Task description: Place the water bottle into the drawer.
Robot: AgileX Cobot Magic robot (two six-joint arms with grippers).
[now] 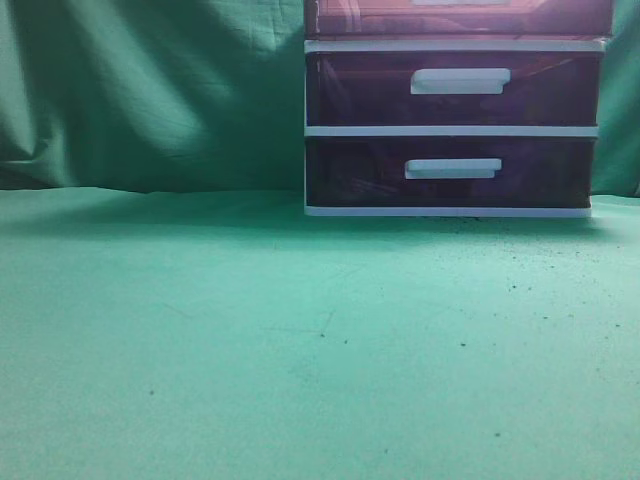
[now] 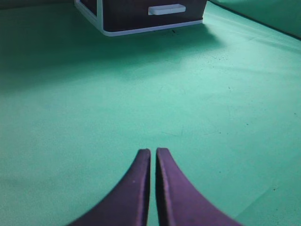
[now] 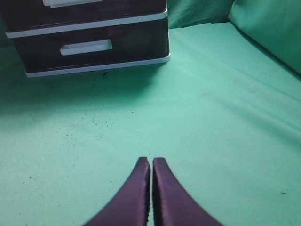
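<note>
Top drawer (image 1: 460,18): closed, mostly cropped; blocks placement.
Water bottle: not visible.
Left gripper (image 2: 153,151): fingers together, empty.
Right gripper (image 3: 151,160): fingers together, empty, likely parked.

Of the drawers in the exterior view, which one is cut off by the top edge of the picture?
The uppermost drawer. Only its lower strip shows, with a sliver of white handle at the frame edge. The middle drawer and lowest drawer are seen whole, handles included.
</note>
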